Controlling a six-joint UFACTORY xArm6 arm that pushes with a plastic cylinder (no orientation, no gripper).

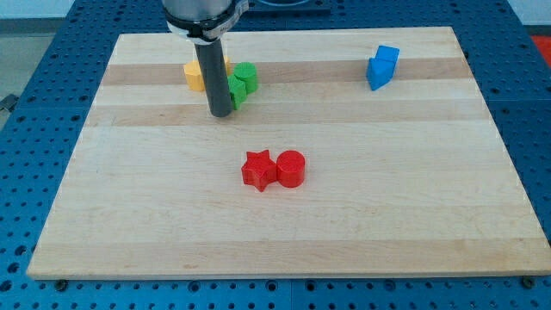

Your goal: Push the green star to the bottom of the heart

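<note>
Green block (241,83) touches my tip (221,113) on its right.

Arm enters from the view's top. Visible housing is a wide round collar, metallic silver-grey, with a dark band and a pale flange toward its lower rim. Below it a straight cylindrical rod (213,77), matte dark grey, uniform width. My tip (221,114) is flat-ended, unmarked. No cables or screws discernible.
</note>
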